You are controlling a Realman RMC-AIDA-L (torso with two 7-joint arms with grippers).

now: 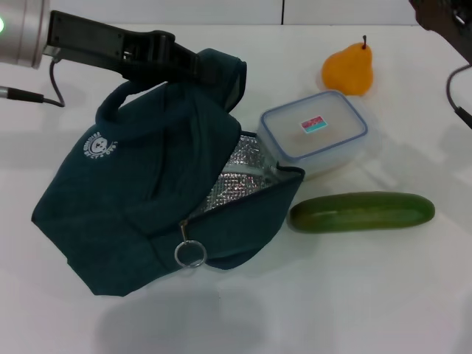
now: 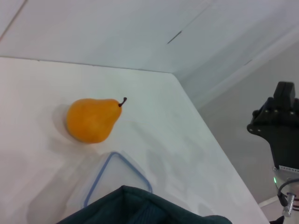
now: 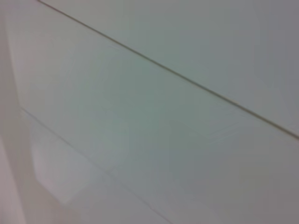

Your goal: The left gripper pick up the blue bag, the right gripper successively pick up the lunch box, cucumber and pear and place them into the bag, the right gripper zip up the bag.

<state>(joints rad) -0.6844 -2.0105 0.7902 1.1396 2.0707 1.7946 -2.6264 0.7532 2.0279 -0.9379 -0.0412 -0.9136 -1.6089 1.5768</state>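
Observation:
The dark blue bag (image 1: 140,192) hangs from its handle, its mouth unzipped and showing silver lining (image 1: 240,181). My left gripper (image 1: 175,63) is shut on the bag's handle at the top and holds it slightly off the table. The clear lunch box (image 1: 315,129) with a blue rim sits right of the bag, touching its open mouth. The green cucumber (image 1: 361,212) lies in front of the box. The orange pear (image 1: 349,68) stands behind it. The left wrist view shows the pear (image 2: 91,120), a box corner (image 2: 117,182) and the bag's top (image 2: 140,207). My right arm (image 1: 442,18) is moving at the far right.
A metal zipper ring (image 1: 190,254) hangs at the bag's front. A black cable (image 1: 457,96) loops at the right edge of the white table (image 1: 332,295). The right arm's black body (image 2: 280,126) stands beyond the table edge. The right wrist view shows only a pale wall.

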